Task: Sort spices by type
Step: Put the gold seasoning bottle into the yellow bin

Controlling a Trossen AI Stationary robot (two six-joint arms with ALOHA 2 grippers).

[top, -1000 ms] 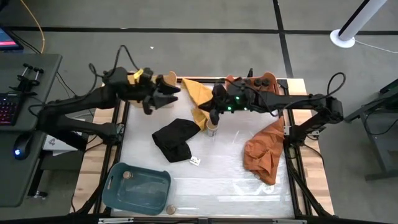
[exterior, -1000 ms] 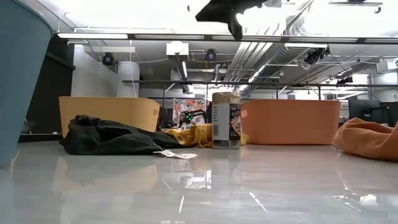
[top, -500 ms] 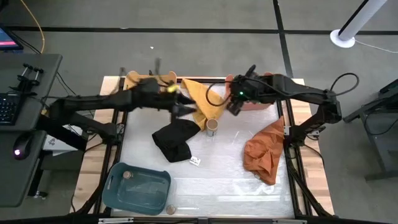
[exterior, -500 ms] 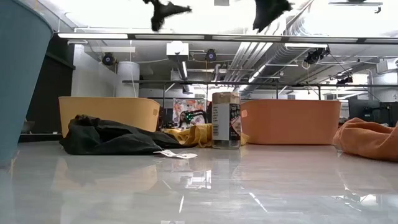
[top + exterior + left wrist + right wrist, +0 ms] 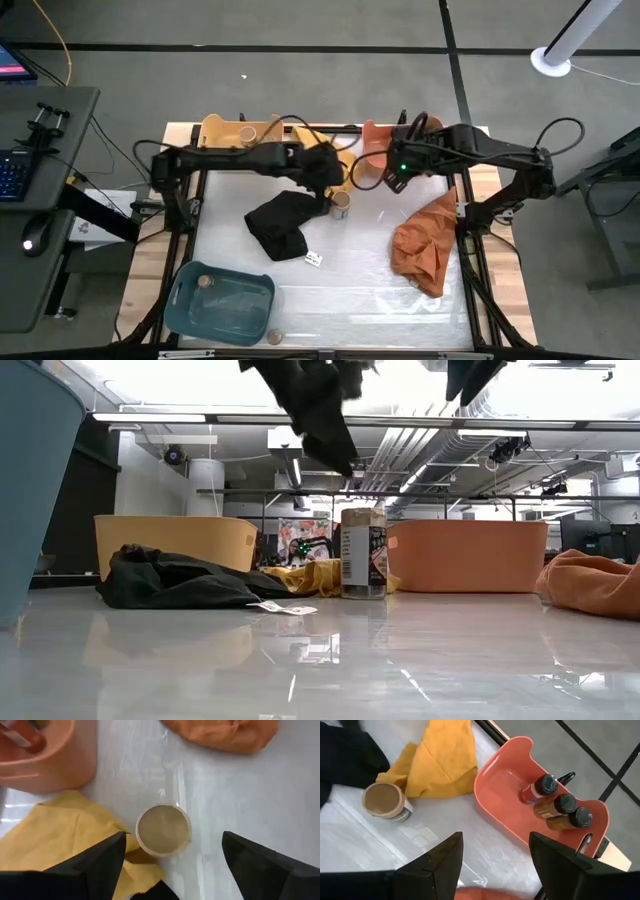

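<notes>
Left gripper [image 5: 172, 852] now above tan-topped jar [image 5: 163, 829], fingers wide, right gripper [image 5: 495, 852] withdrawn, fingers apart, empty

Jar [image 5: 341, 203] upright on table [image 5: 380, 290], near middle of far half. Cloth [image 5: 325, 155] just behind jar, its edge touching jar base. Second cloth [image 5: 280, 223] left of jar, apart from it. Third cloth [image 5: 425, 240] well to right, at table's right edge. Bin [image 5: 380, 160] behind and right of jar; three bottles [image 5: 560, 807] standing side by side in bin. Another bin [image 5: 235, 132] at far left corner. Third bin [image 5: 222, 300] at near left corner. Left gripper [image 5: 325, 180] above jar; right gripper [image 5: 395, 175] above the bin with bottles.
</notes>
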